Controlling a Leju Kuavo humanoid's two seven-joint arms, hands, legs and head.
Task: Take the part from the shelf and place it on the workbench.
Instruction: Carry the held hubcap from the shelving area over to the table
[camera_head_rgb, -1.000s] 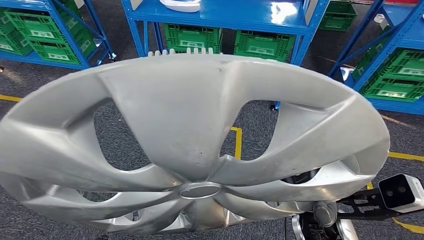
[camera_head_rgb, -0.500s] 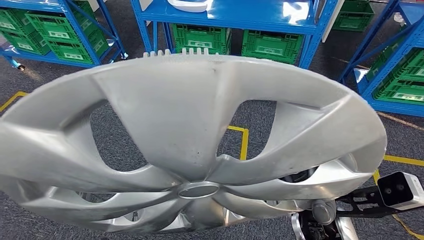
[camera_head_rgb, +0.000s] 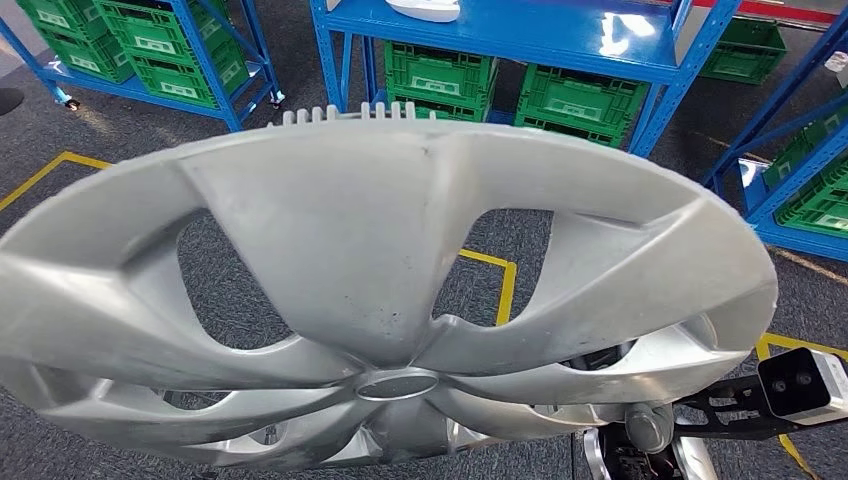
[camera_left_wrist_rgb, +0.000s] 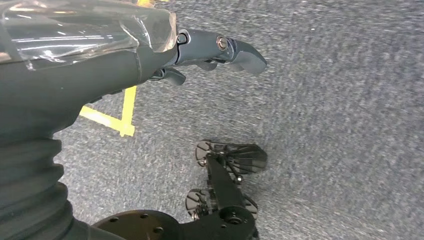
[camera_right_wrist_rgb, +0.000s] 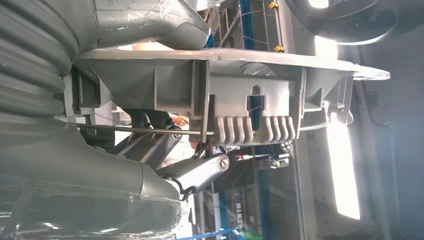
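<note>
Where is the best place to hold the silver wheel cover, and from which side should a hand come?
Probably the rim. The wheel cover is a wide, thin disc with long open slots, so its centre gives little to close on. The right hand already holds it this way: it comes from the edge, thumb on one face, fingers on the ribbed underside beside the clip tabs.
</note>
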